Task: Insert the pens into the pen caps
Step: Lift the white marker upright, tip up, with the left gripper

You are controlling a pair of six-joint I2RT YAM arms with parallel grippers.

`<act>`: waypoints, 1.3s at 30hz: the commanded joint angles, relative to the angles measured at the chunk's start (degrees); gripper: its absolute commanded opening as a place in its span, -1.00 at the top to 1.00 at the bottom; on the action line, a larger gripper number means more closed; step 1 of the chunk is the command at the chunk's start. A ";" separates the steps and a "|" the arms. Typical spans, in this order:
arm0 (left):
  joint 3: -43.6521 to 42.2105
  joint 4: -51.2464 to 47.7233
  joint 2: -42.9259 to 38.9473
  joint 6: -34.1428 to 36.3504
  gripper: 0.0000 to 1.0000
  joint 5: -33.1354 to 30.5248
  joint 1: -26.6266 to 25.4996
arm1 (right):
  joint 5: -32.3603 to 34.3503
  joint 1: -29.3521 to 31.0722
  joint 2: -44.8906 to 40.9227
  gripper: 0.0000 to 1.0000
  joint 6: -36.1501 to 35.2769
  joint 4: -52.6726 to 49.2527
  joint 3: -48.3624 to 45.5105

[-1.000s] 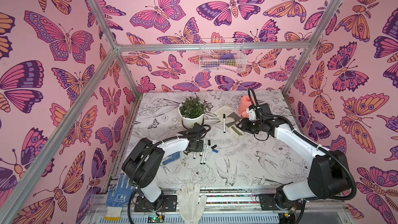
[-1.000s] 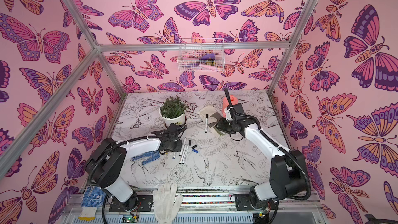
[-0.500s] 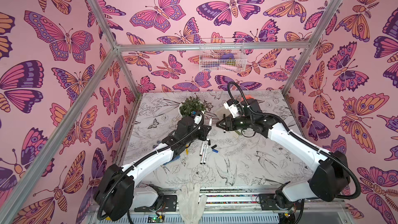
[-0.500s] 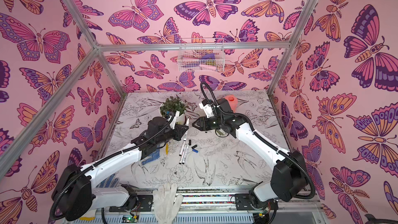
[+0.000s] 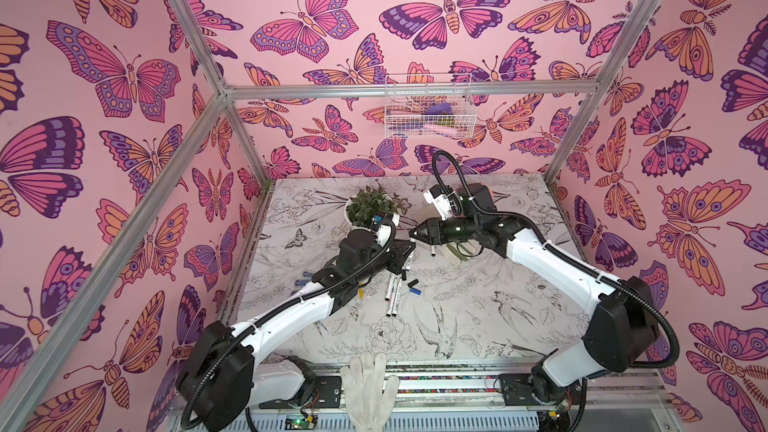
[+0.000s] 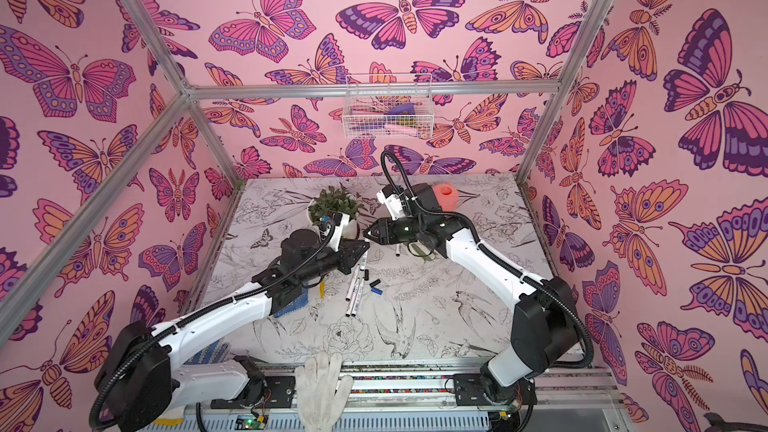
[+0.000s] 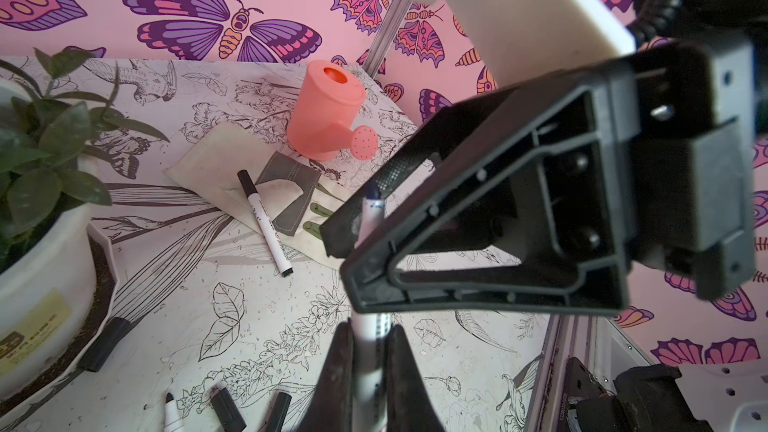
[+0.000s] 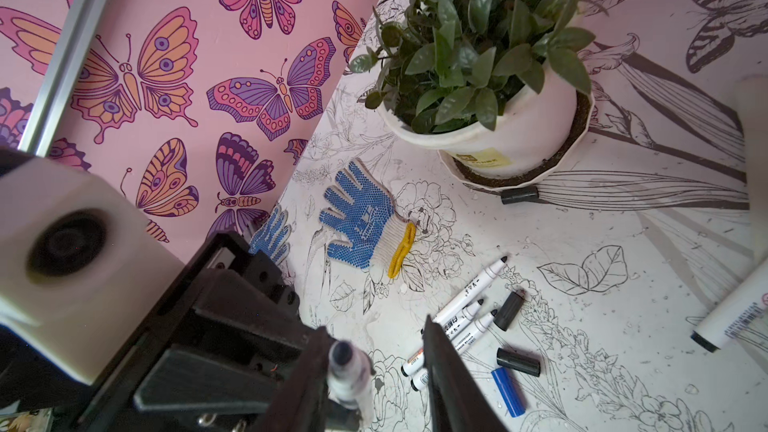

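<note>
While left gripper (image 7: 370,328) clamps one pen (image 7: 369,371), its tip sits between the part-open jaws of right gripper (image 8: 376,328) | no cap seen there (blurred, may be hidden) | loose pen caps (image 8: 518,362) lie on table (image 8: 623,326) | align axes first, push slowly

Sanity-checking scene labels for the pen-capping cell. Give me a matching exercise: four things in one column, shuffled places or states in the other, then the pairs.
Things:
1. blue pen cap
2. watering can
3. yellow-cuffed glove
4. left gripper

Places or states:
A. shut on a pen
B. standing upright beside the pale pouch
C. beside a black cap, by three loose pens
D. lying flat, fingers spread

Pairs: 1-C, 2-B, 3-D, 4-A.
</note>
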 commanded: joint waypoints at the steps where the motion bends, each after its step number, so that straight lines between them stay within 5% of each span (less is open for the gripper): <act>1: -0.39 3.94 -0.19 1.27 1.00 0.42 -0.68 | -1.08 -0.06 0.61 0.39 2.38 3.39 0.69; 14: 2.76 7.00 5.84 1.15 1.00 -2.16 -0.72 | -4.23 -0.06 1.41 0.89 5.71 6.77 -0.93; 18: 3.32 4.38 6.50 1.03 0.48 -1.03 -0.72 | -4.06 -0.30 -0.53 0.91 5.26 6.08 -1.07; 22: 3.19 2.07 6.15 1.56 0.33 -0.63 -0.75 | -4.04 -0.68 -1.54 0.91 5.30 5.98 -1.29; 32: 3.76 1.60 5.89 2.18 0.69 1.12 -0.71 | -3.85 -0.95 -1.96 0.92 4.38 5.02 -1.56; 34: 4.01 1.37 6.06 2.09 0.92 2.06 -0.68 | -3.37 -0.99 -1.75 0.89 3.79 3.87 -1.37; 39: 2.86 -2.48 4.97 -2.12 1.00 -7.25 0.19 | -1.03 -0.99 -3.69 0.13 -2.69 -3.31 -2.30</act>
